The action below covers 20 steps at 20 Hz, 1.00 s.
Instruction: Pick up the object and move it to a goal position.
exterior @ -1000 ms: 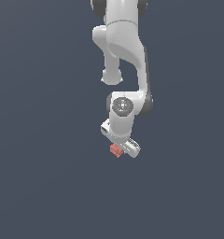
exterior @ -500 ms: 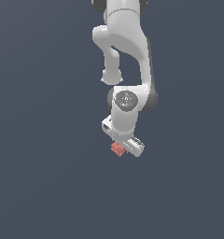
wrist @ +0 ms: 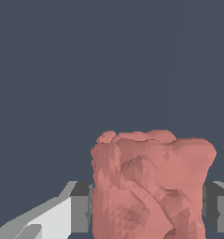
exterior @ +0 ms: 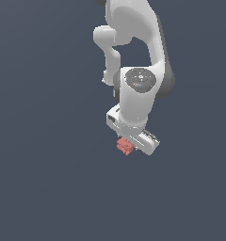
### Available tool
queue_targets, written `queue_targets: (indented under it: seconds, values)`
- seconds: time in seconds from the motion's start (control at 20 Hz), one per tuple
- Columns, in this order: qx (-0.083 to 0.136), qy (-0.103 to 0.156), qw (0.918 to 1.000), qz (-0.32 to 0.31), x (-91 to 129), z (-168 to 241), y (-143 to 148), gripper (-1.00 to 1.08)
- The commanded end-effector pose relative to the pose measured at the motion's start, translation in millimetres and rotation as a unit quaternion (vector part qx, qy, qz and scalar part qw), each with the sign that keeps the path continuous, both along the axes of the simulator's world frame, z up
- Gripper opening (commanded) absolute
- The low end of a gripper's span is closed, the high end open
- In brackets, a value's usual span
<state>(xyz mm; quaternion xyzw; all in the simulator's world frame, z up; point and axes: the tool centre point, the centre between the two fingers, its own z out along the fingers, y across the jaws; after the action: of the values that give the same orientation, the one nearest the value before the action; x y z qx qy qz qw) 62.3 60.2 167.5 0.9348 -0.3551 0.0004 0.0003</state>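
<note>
The object is a small salmon-red lumpy block, partly showing under the white hand of the arm in the exterior view. In the wrist view the object fills the space between both dark finger pads, which press on its two sides. My gripper is shut on it; in the exterior view the fingers are hidden behind the hand and the block.
Around the arm there is only a flat dark grey-blue surface with no other objects, edges or markers in either view.
The arm has shifted slightly toward the exterior view's right and upward, carrying the block with it. The grip on the block looks the same.
</note>
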Motion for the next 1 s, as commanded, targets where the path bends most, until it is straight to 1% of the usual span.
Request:
queue_targets:
  seconds: [0.0,0.25,0.5,0.75,0.95]
  values:
    - [0.000,0.000,1.0000,0.000,6,25,6,-1.00]
    - [0.000,0.000,1.0000,0.000,20,74,17,-1.00]
    - [0.000,0.000,1.0000,0.000,32,114,26,-1.00]
    - [0.000,0.000,1.0000,0.000,42,144,34,-1.00]
    - [0.000,0.000,1.0000,0.000,47,161,38,-1.00]
